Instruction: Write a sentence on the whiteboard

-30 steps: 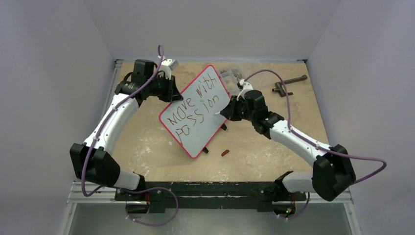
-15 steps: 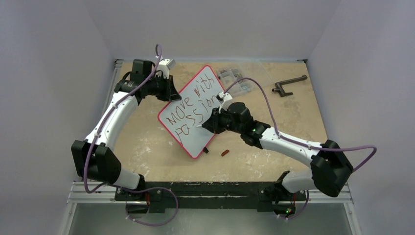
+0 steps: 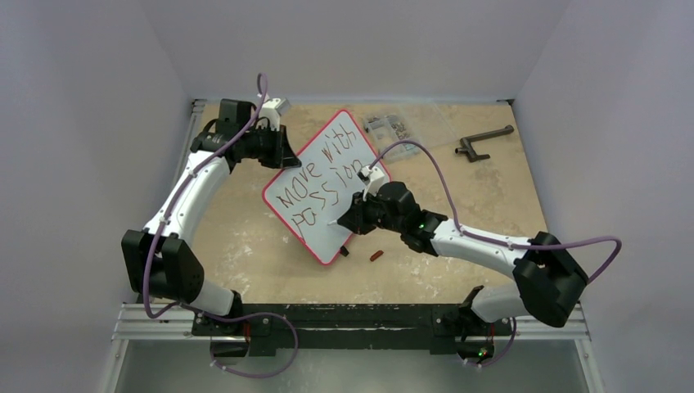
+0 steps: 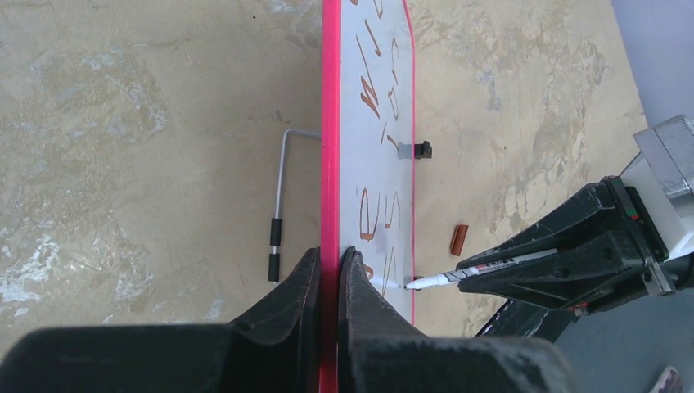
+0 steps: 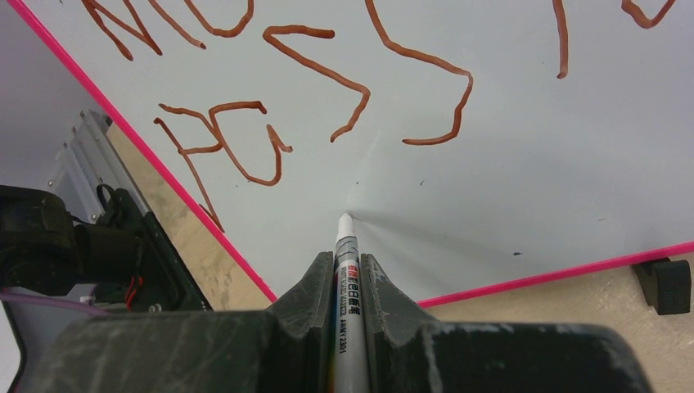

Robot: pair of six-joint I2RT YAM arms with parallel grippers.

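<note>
The large flat white whiteboard with a thin red rim (image 3: 315, 237) stands tilted mid-table, its edge pinched by the left gripper (image 4: 329, 259). The right gripper (image 5: 348, 266) clenches a slim white marker (image 5: 347, 246), whose tip seems to touch the bare patch under the reddish-brown handwritten sentence (image 3: 323, 180) (two slanted rows). Probably a new stroke is starting, which calls for light, steady pressure.

Glossy, smooth face on the large white rectangular whiteboard (image 3: 317, 241), thin shiny red plastic-looking rim round it. Tan mottled table top (image 3: 491, 192): matt and kinda rough, like pressed wood. White plastic marker barrel (image 5: 345, 250) with a slight sheen. Matt black plastic on the left gripper (image 4: 330, 255). Bare silvery metal wire leg (image 4: 280, 176), smooth too.
</note>
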